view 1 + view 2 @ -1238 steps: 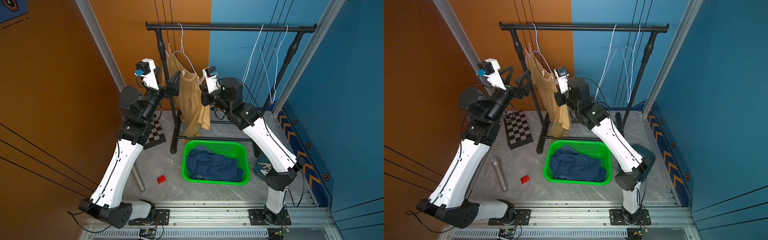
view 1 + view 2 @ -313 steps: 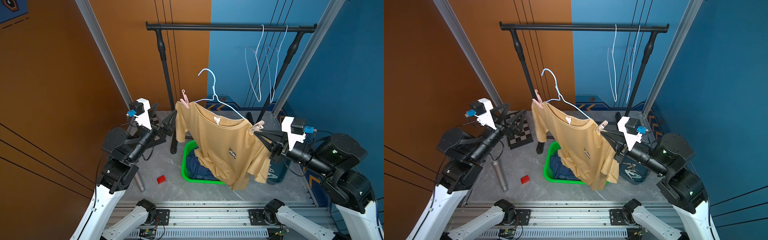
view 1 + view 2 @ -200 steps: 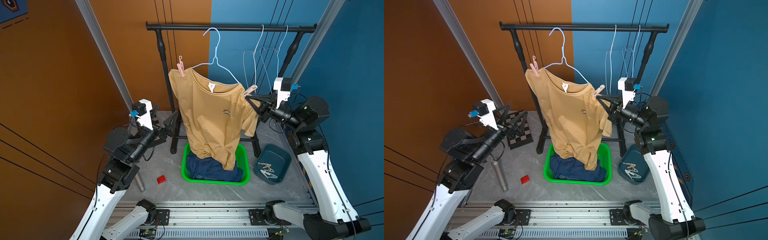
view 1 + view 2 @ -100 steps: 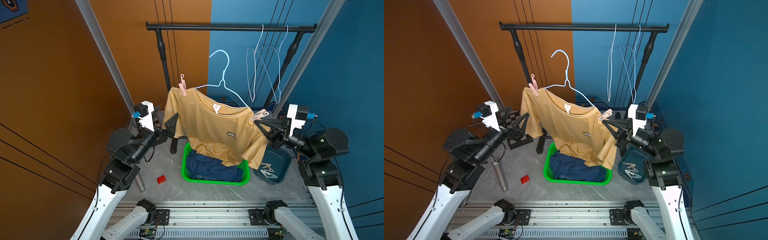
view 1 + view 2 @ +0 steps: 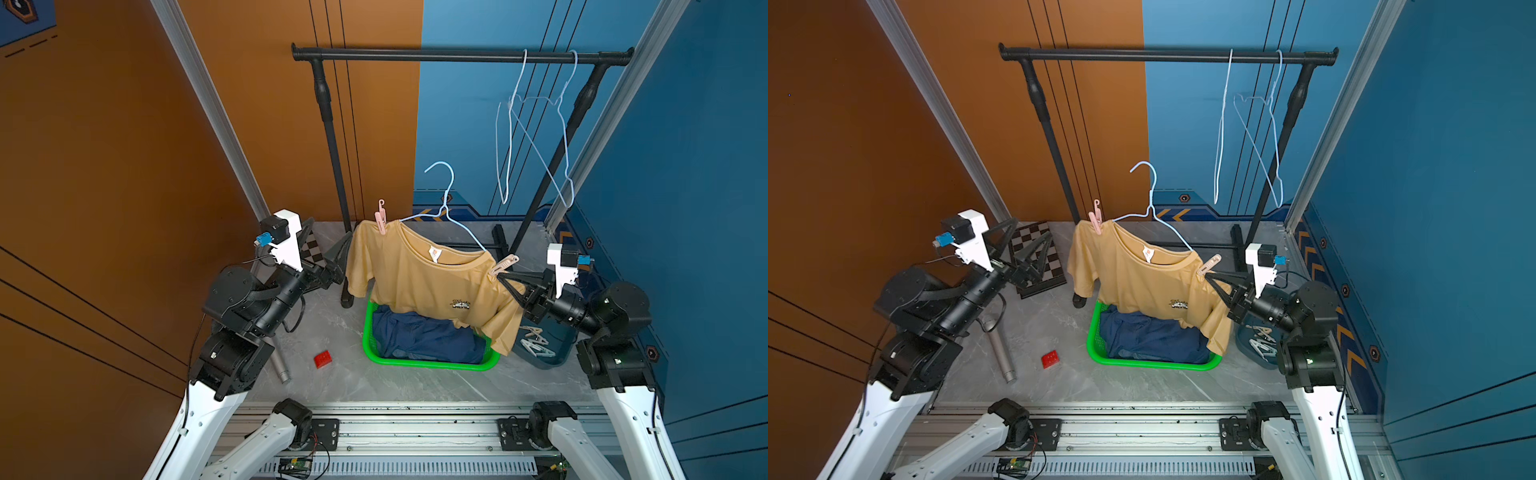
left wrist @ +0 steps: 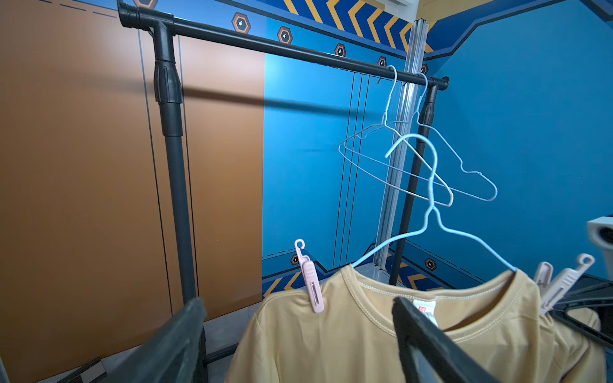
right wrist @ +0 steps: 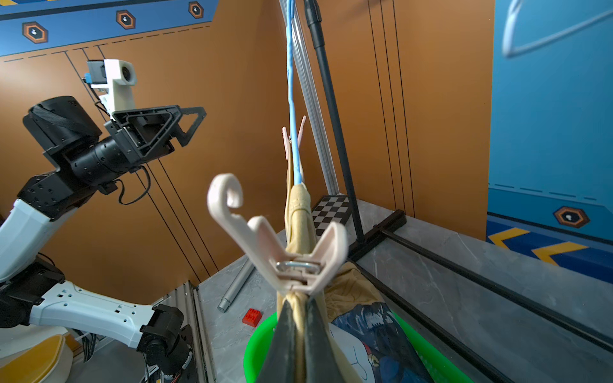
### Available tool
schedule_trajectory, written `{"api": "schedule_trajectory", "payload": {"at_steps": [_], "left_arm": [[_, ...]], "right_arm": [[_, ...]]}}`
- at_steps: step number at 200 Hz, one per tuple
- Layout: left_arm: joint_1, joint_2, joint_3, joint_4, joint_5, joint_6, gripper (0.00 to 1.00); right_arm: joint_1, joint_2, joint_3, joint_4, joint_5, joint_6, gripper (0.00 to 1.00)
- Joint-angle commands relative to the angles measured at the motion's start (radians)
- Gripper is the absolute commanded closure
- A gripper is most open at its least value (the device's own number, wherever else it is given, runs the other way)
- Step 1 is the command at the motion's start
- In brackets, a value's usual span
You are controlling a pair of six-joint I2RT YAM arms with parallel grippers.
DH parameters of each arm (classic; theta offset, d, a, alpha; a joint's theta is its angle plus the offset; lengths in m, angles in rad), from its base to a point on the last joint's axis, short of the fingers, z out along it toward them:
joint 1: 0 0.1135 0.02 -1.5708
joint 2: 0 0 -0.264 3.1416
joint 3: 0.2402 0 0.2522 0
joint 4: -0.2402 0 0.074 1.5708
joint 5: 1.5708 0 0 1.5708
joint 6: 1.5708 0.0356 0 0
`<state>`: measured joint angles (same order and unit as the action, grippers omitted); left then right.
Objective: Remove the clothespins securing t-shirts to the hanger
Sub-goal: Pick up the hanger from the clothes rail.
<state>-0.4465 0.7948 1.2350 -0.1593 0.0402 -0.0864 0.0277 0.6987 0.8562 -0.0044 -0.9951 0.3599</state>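
A pale yellow t-shirt (image 5: pixel 424 282) (image 5: pixel 1142 286) hangs on a light blue wire hanger (image 5: pixel 465 232), which is off the rail. A pink clothespin (image 5: pixel 380 218) (image 6: pixel 310 282) pins one shoulder and a paler clothespin (image 5: pixel 503 265) (image 7: pixel 282 245) pins the other. My right gripper (image 5: pixel 500 277) (image 7: pixel 300 305) is shut on the shirt's shoulder fabric just under the paler pin and carries the shirt and hanger. My left gripper (image 5: pixel 330 230) (image 6: pixel 297 301) is open beside the pink-pinned shoulder and touches nothing. A navy t-shirt (image 5: pixel 424 336) lies in the green basket (image 5: pixel 415 365).
The black rail (image 5: pixel 457 54) holds two bare wire hangers (image 5: pixel 536 145). A blue bin (image 5: pixel 548 365) with loose clothespins (image 5: pixel 534 343) sits under my right arm. On the floor lie a red brick (image 5: pixel 323 358), a grey metal cylinder (image 5: pixel 278 365) and a checkerboard (image 5: pixel 1038 257).
My right arm has lowered the hanger and yellow shirt from rail height to just above the basket. My left gripper has come down and back from the rack and stayed open.
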Motion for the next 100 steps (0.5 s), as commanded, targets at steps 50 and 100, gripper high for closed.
{"api": "schedule_trajectory", "payload": {"at_steps": [50, 100], "left_arm": [[-0.045, 0.025, -0.041, -0.014, 0.025, -0.02, 0.12], [-0.18, 0.07, -0.095, 0.03, -0.01, -0.006, 0.13]], "right_arm": [[-0.003, -0.002, -0.124, 0.167, -0.032, -0.058, 1.0], [0.023, -0.145, -0.285, 0.067, 0.02, -0.174, 1.0]]}}
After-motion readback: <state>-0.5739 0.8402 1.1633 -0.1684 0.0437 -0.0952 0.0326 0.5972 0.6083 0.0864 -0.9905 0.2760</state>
